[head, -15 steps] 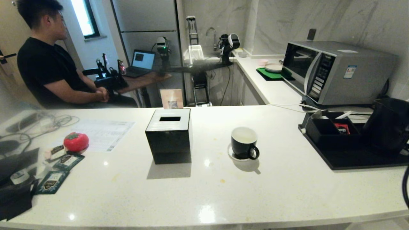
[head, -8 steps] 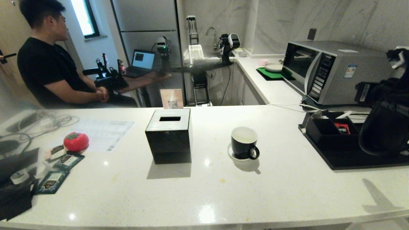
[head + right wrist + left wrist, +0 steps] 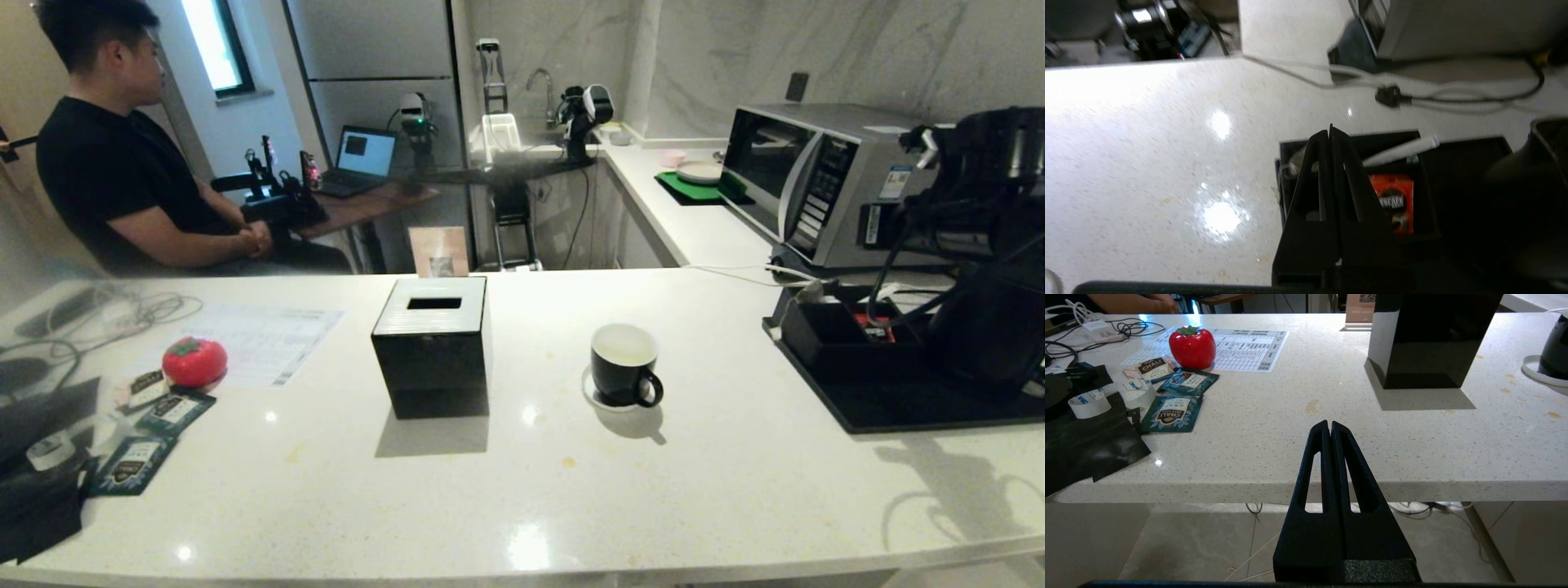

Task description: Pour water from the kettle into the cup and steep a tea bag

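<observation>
Right end effector [image 3: 1329,132], fingers pressed together and empty, hangs above the black tray [image 3: 1466,147] near the kettle [image 3: 992,327]. Nothing appears poured; the cup [image 3: 624,365] awaits water and tea bag.

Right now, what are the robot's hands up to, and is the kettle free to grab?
Right hand shut, empty, above the black tray. Left hand shut, parked off the counter edge. Kettle on tray, ungrasped. Cup mid-counter, nothing blocking.

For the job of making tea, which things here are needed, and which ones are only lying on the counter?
Needed: kettle on the black tray; cup on its saucer; tea bag packets.

Only lying about: tissue box; red tomato-shaped object; printed sheet; microwave; cables.
</observation>
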Robot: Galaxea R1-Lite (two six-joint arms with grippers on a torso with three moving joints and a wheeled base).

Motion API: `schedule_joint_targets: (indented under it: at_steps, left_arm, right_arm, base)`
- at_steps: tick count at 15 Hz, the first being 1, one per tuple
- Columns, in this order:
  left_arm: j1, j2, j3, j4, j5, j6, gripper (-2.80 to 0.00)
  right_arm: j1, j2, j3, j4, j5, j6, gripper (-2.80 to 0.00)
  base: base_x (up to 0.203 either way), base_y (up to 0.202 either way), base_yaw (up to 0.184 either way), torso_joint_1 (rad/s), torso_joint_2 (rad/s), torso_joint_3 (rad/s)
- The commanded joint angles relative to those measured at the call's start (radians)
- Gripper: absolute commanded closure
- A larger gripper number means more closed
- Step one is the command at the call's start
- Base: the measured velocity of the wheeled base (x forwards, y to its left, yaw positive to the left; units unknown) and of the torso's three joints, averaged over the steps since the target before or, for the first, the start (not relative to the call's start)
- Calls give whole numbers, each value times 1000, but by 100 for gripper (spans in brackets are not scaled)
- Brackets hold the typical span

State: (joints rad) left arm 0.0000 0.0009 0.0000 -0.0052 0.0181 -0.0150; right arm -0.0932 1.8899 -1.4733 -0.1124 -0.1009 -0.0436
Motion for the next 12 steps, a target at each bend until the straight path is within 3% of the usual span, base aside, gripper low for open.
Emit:
schedule_joint_targets:
  at_steps: [1,2,8,12]
  left_arm:
    - [0,1,0,-1,0,0,0]
    - [0,1,0,-1,0,0,0]
    - [0,1,0,1,0,0,0]
    - [0,1,0,-1,0,0,0]
  right_arm:
    - [1,83,-108,129,-27,1,0]
    - [1,110,-142,164,-41,1,-280]
    - [-4,230,-243,187,-128,-1,-280]
    - [-9,288,-327,273,-135,2,-280]
  base:
    - [0,0,0,0,0,0]
    - [0,0,0,0,0,0]
    - [0,0,0,0,0,0]
    - [0,0,0,0,0,0]
